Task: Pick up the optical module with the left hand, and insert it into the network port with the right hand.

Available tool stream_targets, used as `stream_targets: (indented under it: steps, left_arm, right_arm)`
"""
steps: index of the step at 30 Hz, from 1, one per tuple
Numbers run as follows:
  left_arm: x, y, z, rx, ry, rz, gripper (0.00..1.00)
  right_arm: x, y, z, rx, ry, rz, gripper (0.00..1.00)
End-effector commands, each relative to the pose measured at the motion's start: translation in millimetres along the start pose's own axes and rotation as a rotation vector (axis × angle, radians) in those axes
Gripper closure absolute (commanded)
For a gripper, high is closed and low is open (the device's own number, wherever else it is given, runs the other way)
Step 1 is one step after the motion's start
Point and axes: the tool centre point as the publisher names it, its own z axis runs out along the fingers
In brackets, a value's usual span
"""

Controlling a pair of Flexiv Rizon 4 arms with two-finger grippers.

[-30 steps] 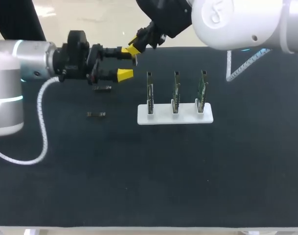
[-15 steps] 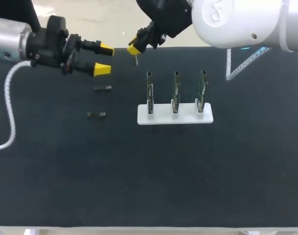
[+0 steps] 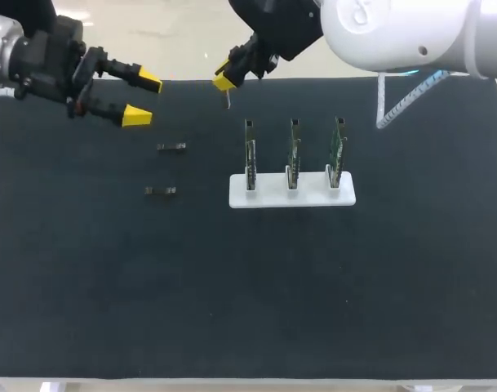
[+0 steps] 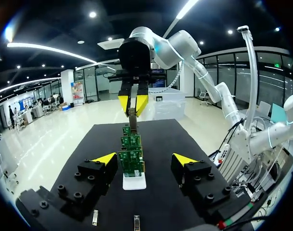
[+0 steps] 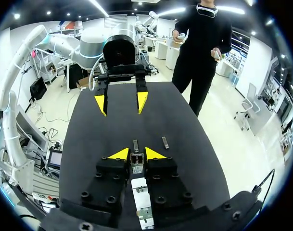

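Left gripper (image 3: 142, 100) is pulled back leftward since earlier frame, fingers spread, empty. Two spare modules (image 3: 170, 147) are left on table (image 3: 248, 286) near board rack (image 3: 291, 198). Farther off, optical module (image 3: 227, 99) is pinched by right gripper (image 3: 224, 81) above far edge; handover judged done, insertion pending.

My right arm (image 3: 395, 33), upper right in the head view, is a glossy white shell trailing a white spiral-wrapped cable (image 3: 405, 100). My left gripper (image 3: 142, 100) and right gripper (image 3: 224, 80) are black blocks with socket screws (image 5: 107, 198) and yellow wedge tips.
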Motion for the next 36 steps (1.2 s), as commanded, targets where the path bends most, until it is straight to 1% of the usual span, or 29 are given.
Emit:
stream_targets:
  steps: [1,15,19,22,27,31,32,34,36]
  left_arm:
    - [0.1,2.1,0.4,0.005,0.003,0.000,0.00]
    - [0.1,2.1,0.4,0.005,0.003,0.000,0.00]
    - [0.1,2.1,0.4,0.005,0.003,0.000,0.00]
    - [0.1,2.1,0.4,0.005,0.003,0.000,0.00]
    - [0.1,2.1,0.4,0.005,0.003,0.000,0.00]
    - [0.1,2.1,0.4,0.005,0.003,0.000,0.00]
    - [0.1,2.1,0.4,0.005,0.003,0.000,0.00]
    - [0.1,2.1,0.4,0.005,0.003,0.000,0.00]
    - [0.1,2.1,0.4,0.005,0.003,0.000,0.00]
  right_arm:
    - [-1.6,-4.7,1.0,-0.012,0.000,0.000,1.00]
    - [-1.6,-4.7,1.0,-0.012,0.000,0.000,1.00]
    - [13.0,-17.2,-1.5,-0.068,-0.014,-0.094,1.00]
    - [21.8,-22.3,-2.8,-0.080,-0.016,-0.127,1.00]
    - [33.4,-26.5,-0.6,-0.100,-0.056,-0.136,1.00]
    - [39.2,-28.5,3.4,-0.102,-0.069,-0.147,1.00]
    - [40.3,-29.1,4.4,-0.099,-0.086,-0.139,1.00]
    - [42.2,-30.1,6.1,-0.103,-0.085,-0.151,1.00]
    - [44.4,-31.7,7.6,-0.107,-0.104,-0.152,1.00]
